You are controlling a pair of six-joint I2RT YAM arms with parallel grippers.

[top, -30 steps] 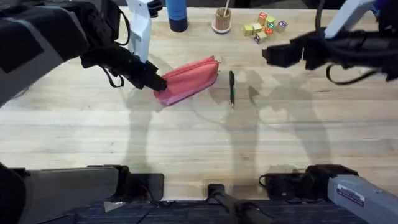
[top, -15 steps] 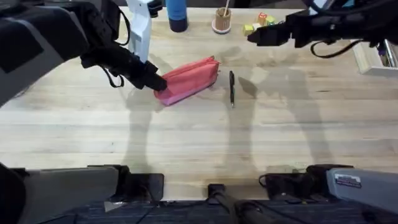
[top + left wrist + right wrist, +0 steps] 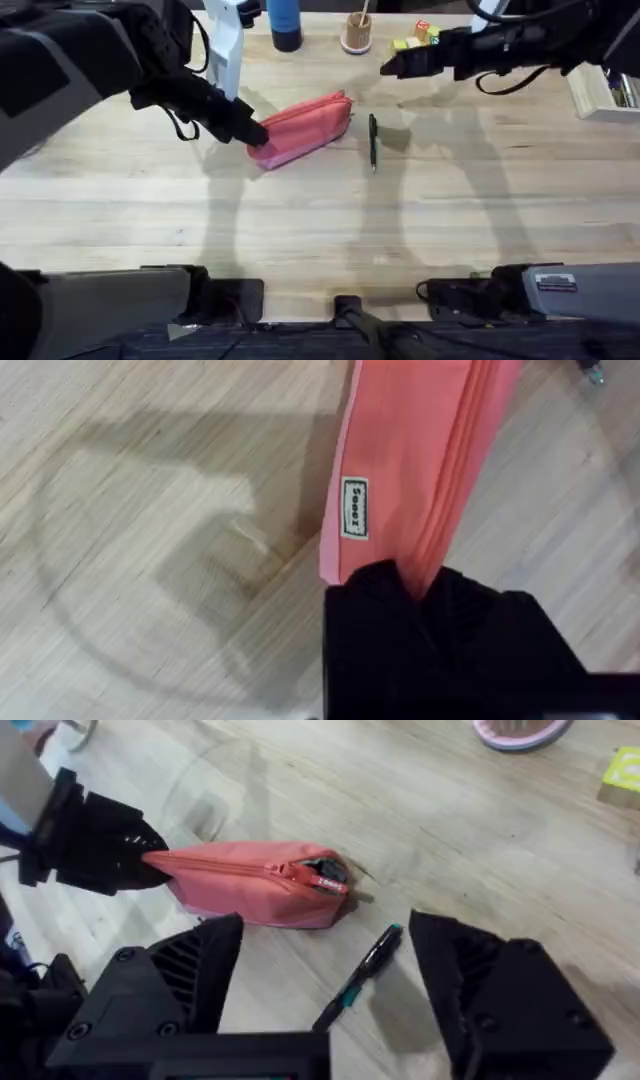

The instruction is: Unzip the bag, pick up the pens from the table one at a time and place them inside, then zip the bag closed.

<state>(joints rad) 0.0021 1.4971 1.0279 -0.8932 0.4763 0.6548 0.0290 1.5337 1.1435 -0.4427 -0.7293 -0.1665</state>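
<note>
The pink-red bag (image 3: pixel 308 126) lies slanted on the table (image 3: pixel 320 220). My left gripper (image 3: pixel 252 131) is shut on the bag's left end; in the left wrist view its black fingers (image 3: pixel 430 620) pinch the fabric beside the bag's (image 3: pixel 410 450) zip seam. The black pen (image 3: pixel 373 142) lies just right of the bag. My right gripper (image 3: pixel 388 67) hovers above and behind the pen. In the right wrist view it (image 3: pixel 325 935) is open, with the bag (image 3: pixel 240 885) and the pen (image 3: pixel 360 975) below. A small dark gap shows at the zip's pen-side end.
Along the back edge stand a blue bottle (image 3: pixel 285 25), a cup with a wooden stick (image 3: pixel 356 35) and coloured blocks (image 3: pixel 418 38). A white tray (image 3: pixel 600 92) sits at the far right. Open table lies in front of the bag.
My right arm has moved a little left and slightly toward the back, still behind the pen. The left gripper, bag and pen have stayed put.
</note>
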